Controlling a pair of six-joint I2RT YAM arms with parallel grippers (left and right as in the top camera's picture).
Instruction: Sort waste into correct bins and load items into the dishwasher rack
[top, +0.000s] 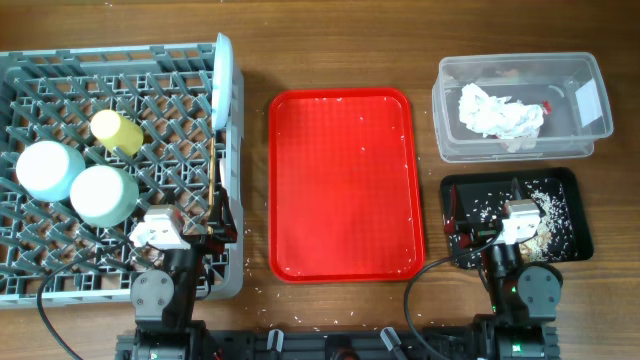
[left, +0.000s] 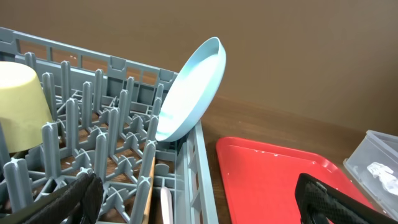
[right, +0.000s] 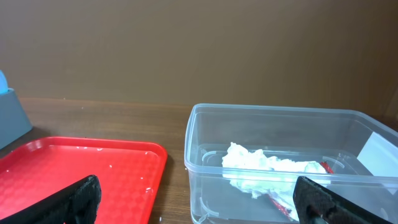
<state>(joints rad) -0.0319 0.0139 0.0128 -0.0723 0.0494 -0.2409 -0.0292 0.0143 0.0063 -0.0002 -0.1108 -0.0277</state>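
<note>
The grey dishwasher rack (top: 60, 270) holds the pale blue plate (top: 223, 80) on edge at its right wall, a yellow cup (top: 117, 131), a pale blue bowl (top: 47, 169) and a pale green bowl (top: 103, 194), both upside down. Chopsticks (left: 149, 186) and a white fork (left: 166, 208) lie in the rack's right lane. The napkin with its red strip (top: 498, 112) lies in the clear tub (top: 590, 100). Crumbs lie in the black tray (top: 575, 215). My left gripper (left: 199, 202) is open over the rack's right edge. My right gripper (right: 199, 199) is open over the black tray.
The red serving tray (top: 343, 180) lies in the middle with a few white crumbs on it. The plate (left: 193, 87) leans out over the rack's wall (left: 202, 168). The tub (right: 280, 124) stands right of the red tray (right: 81, 168).
</note>
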